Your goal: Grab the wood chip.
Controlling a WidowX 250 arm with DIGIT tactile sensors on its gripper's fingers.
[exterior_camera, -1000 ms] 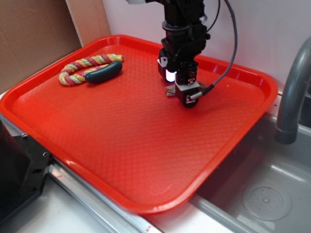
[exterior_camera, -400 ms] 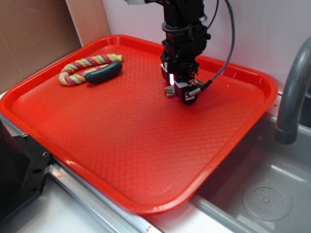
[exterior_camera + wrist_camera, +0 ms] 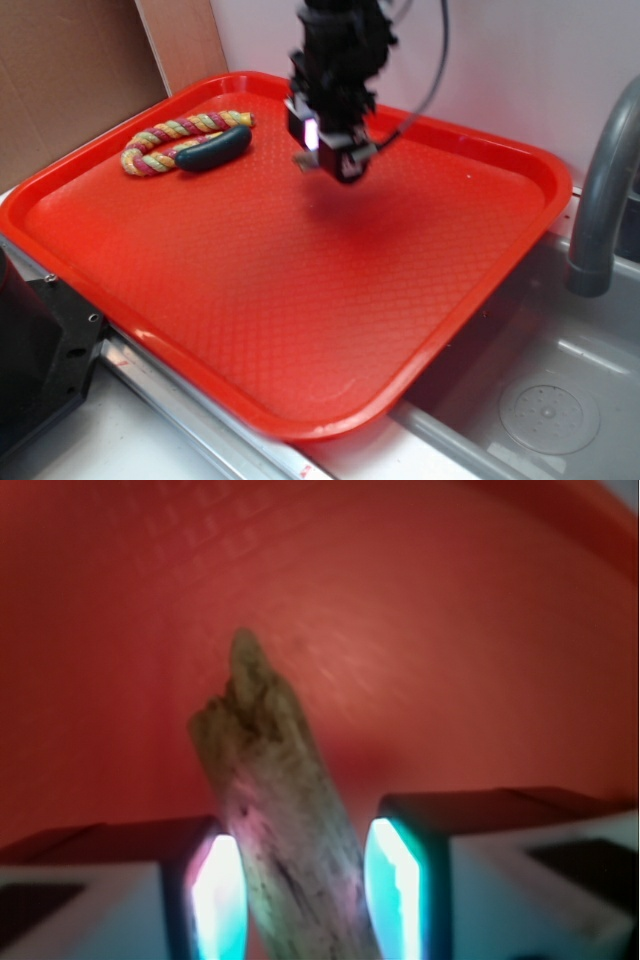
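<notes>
One second on, the black gripper (image 3: 330, 165) has risen off the red plastic tray (image 3: 300, 330) and shifted left, its jaws clamped on the rough brown wood chip (image 3: 285, 830). No writing is legible. Right of the tray, a grey sink (image 3: 550, 400) adjoins.

text: none legible | labels: none | numbers: none

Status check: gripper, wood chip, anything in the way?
Gripper shut on wood chip, raised over the red tray. Rope and green toy lie off at the tray's far corner. Nothing in the way.
</notes>
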